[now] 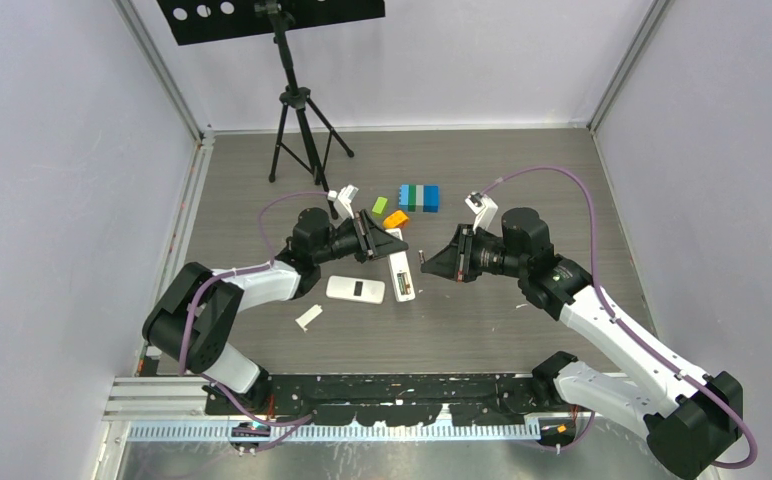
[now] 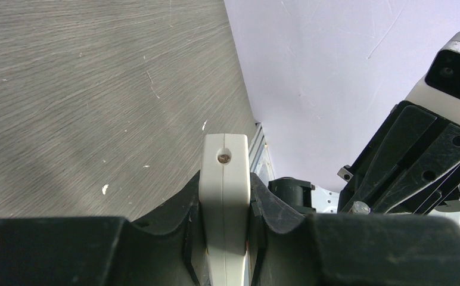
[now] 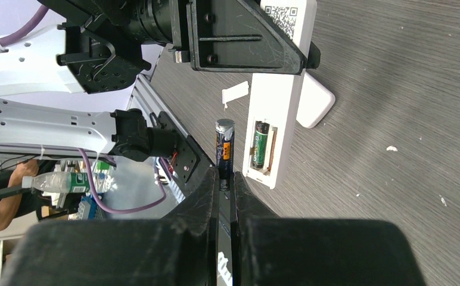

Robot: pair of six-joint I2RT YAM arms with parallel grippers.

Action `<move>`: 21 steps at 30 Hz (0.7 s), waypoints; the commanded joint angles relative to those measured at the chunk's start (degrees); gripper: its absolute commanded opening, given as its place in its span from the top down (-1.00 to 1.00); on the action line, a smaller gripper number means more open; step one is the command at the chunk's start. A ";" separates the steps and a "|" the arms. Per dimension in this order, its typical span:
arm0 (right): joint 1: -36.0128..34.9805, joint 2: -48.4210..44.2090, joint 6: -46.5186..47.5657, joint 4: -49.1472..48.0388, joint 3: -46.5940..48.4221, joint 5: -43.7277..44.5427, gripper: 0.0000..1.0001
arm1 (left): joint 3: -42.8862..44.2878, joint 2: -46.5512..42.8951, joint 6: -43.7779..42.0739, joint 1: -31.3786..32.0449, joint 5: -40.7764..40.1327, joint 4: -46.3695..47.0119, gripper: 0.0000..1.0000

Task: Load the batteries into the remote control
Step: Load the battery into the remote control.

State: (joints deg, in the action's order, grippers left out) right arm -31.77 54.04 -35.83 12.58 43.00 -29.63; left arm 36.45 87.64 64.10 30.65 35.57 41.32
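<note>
Near the middle of the counter (image 1: 562,190), the left gripper (image 2: 224,202) is pinching the white remote (image 3: 275,113), one battery (image 3: 260,149) sitting in its open compartment (image 3: 271,150), while the right gripper (image 3: 224,186) is squeezing a second battery (image 3: 224,143) just beside that compartment.

The remote control (image 3: 275,119) was a long white slab with a printed code square on its back. The left pincer (image 1: 394,250) clamped it by its front and back faces, and it slanted over the worktop (image 3: 394,89), its battery bay uncovered. A seated battery (image 3: 260,143), dark green, lay lengthwise in one slot of the bay, with the slot beside it unfilled. A loose battery (image 3: 224,143), dark with an orange band and a grey cap, stood just beside the remote control's bay edge. It ran parallel to it without touching, pinched by the right pincer (image 3: 224,179).
</note>
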 commanded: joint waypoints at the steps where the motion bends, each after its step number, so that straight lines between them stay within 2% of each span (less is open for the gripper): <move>1: -0.40 -0.25 0.95 -0.32 0.79 0.90 0.88 | 1.82 -0.55 -0.31 0.28 -0.50 1.58 1.00; 12: -0.40 0.19 1.11 4.88 2.79 7.83 0.88 | 1.37 -0.09 0.50 0.45 -1.02 1.49 1.00; 21: -3.21 3.80 2.07 4.47 4.64 7.78 0.88 | 1.89 0.32 1.80 0.63 -1.56 1.72 1.00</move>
State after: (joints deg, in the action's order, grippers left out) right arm -32.73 56.58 -35.64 18.20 44.21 -22.68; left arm 36.45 87.64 64.79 31.07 34.50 41.30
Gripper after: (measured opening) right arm 0.090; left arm 0.260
